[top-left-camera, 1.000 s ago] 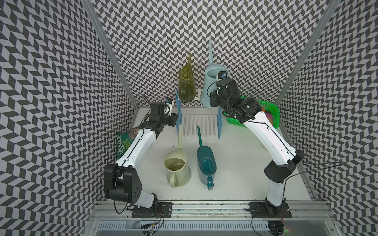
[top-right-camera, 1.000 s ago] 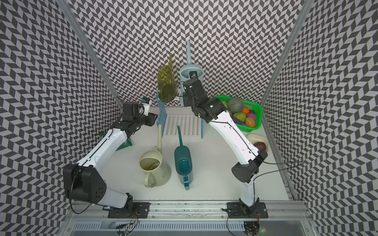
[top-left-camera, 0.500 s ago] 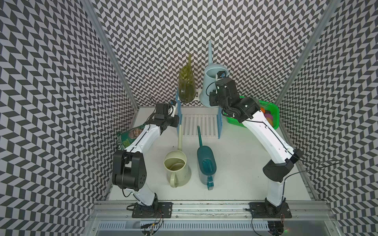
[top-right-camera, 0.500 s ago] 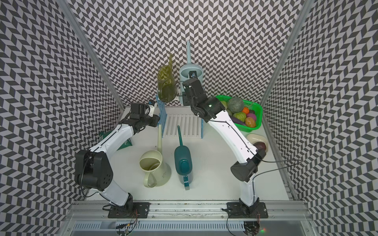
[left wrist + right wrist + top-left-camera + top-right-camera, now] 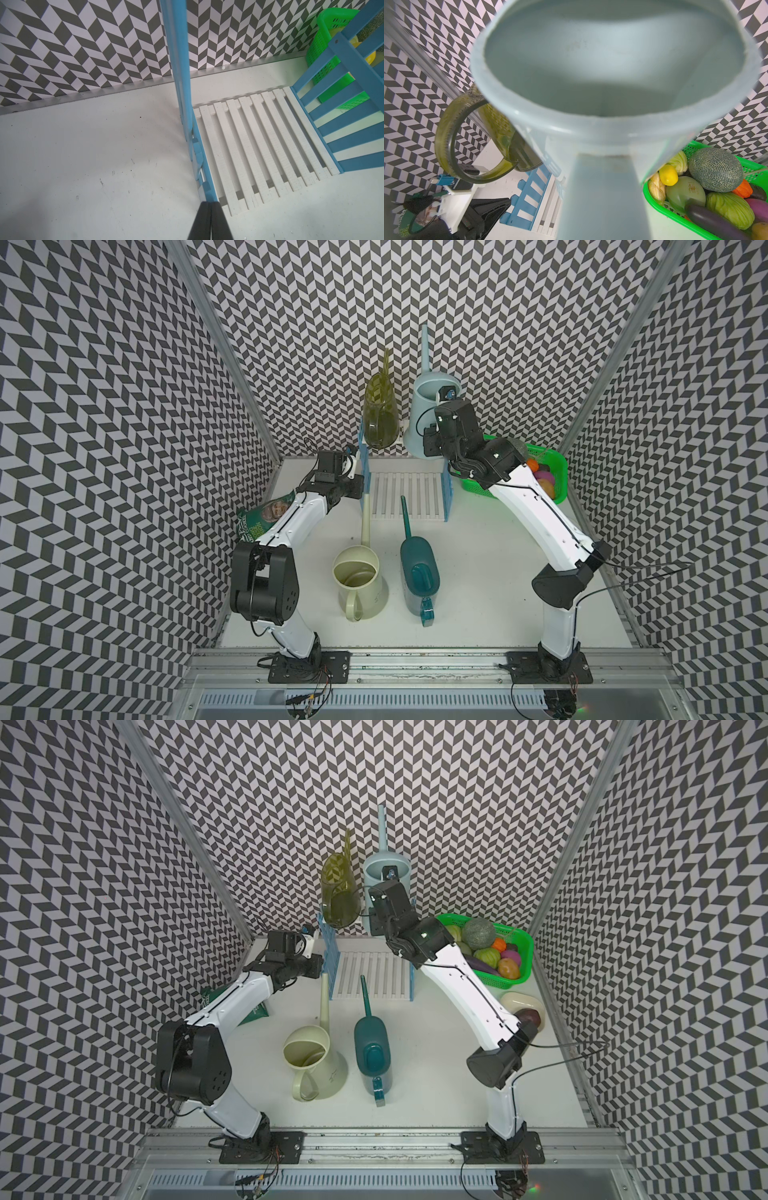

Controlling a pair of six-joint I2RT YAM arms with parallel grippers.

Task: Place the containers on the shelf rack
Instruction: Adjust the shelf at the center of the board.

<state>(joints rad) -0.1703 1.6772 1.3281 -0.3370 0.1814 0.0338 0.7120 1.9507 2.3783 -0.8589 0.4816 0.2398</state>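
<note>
The shelf rack stands at the back, with white slats and blue side panels. On its top tier are the olive-green container and the pale blue container. My right gripper is at the pale blue one's handle, which fills the wrist view and hides the fingers. In front of the rack the cream container and the dark teal container stand on the table, spouts toward the rack. My left gripper is shut and empty, with its tips beside the left side panel.
A green mesh basket of produce sits right of the rack, close under the right arm. A green chip bag lies below the left arm. A cream dish with a dark fruit sits near the right wall.
The left gripper has closed from partly open to shut and moved right, up to the rack's left panel. The right arm and the pale blue container have barely shifted.
</note>
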